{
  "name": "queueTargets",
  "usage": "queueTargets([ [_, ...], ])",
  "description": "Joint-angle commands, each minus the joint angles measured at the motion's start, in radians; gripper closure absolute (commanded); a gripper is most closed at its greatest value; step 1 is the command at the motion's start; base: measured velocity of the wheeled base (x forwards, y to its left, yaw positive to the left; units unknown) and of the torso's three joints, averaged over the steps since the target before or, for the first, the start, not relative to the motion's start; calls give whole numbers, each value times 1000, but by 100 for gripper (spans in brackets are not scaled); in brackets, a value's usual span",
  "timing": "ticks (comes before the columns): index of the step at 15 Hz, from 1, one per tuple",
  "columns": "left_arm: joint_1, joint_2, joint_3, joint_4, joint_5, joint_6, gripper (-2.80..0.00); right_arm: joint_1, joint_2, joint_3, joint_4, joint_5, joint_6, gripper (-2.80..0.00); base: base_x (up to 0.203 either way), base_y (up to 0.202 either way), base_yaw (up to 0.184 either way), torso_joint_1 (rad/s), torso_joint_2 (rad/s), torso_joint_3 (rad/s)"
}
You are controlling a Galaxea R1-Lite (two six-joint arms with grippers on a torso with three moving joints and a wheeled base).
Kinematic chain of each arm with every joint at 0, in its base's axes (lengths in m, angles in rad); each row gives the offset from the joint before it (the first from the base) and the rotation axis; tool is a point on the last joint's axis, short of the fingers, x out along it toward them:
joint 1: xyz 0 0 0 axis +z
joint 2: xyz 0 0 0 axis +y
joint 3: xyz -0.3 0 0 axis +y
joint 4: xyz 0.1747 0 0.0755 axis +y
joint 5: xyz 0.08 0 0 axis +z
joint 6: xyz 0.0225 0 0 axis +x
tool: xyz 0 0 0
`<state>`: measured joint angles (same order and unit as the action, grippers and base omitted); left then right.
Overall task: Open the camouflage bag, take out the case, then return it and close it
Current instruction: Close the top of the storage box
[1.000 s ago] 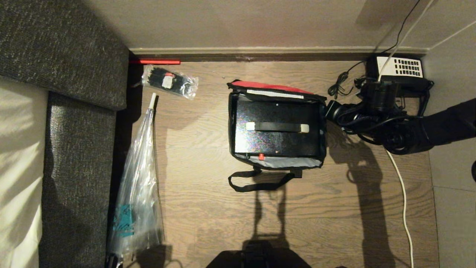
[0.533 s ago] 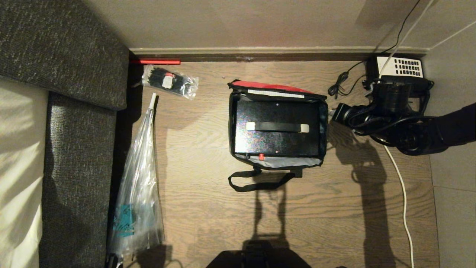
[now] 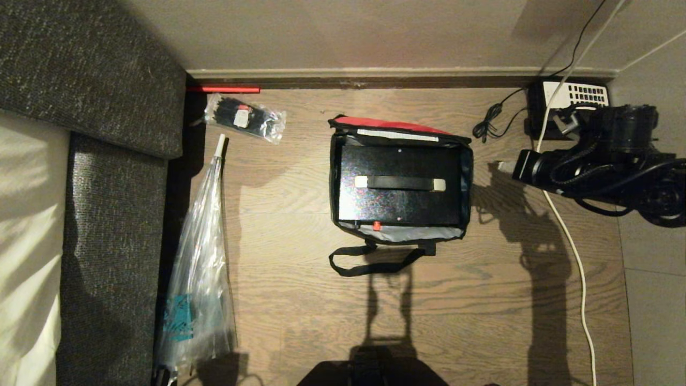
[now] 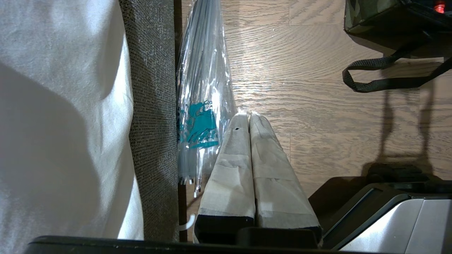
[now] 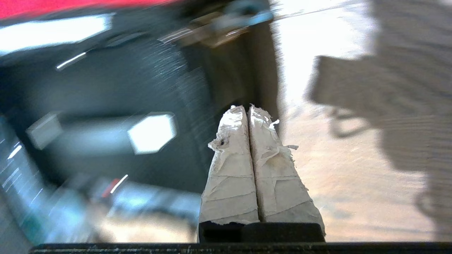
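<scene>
Head view: boxy camouflage bag open on wood floor, glossy black rect. case inside; right gripper closed, beside bag. Left wrist view: left gripper closed, empty. Right wrist view: taped fingers pressed together, holding nothing.

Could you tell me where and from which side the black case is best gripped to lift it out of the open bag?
Probably by the carry handle across the middle of the case top, coming straight down from above. The camouflage bag walls hug all four sides, so only the top is exposed.
</scene>
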<state>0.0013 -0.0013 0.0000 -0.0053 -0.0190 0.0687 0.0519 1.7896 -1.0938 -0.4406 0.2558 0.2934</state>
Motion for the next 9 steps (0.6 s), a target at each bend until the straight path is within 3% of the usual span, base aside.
queueTargets([
  [1,0,1,2,-1,1,0,0,1,-198,94,18,96,-30,0,0,0,0,0,0,0],
  [4,0,1,2,-1,1,0,0,2,-451,233,158,129,-125,0,0,0,0,0,0,0],
  [9,0,1,2,-1,-1,0,0,7,-765,305,554,206,-283,0,0,0,0,0,0,0],
])
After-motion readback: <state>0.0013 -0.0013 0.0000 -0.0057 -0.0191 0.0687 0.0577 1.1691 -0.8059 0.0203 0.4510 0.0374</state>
